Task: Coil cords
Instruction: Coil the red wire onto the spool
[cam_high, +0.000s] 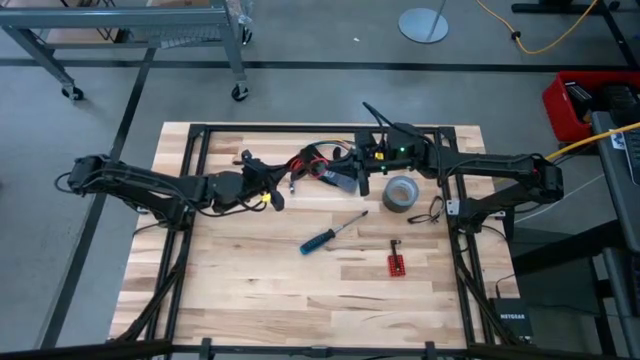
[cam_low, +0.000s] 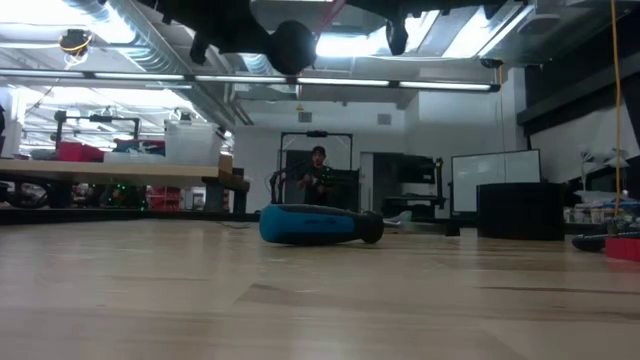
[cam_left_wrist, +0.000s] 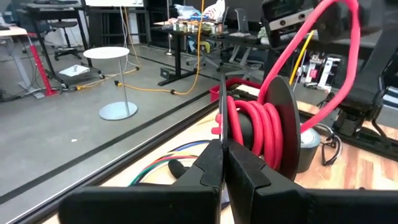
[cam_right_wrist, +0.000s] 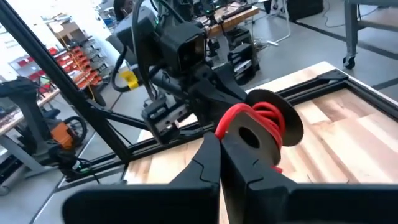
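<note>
A black spool wound with red cord hangs above the table's far middle, between my two grippers; it also shows in the high view and the right wrist view. My left gripper is shut on the spool, coming from the table's left. My right gripper is shut on the red cord, coming from the right. A free run of cord rises from the spool toward my right gripper. My left gripper pinches the thin edge of the spool's near flange between its two fingers. The spool is lifted clear of the table, its axis roughly level. My right gripper pinches the red cord between its two fingers close to the spool. The cord arches from the fingers onto the winding.
A grey tape roll lies right of centre, with dark loose wires beside it. A blue-handled screwdriver lies mid-table and shows in the low view. A small red part lies nearer. A person stands far behind.
</note>
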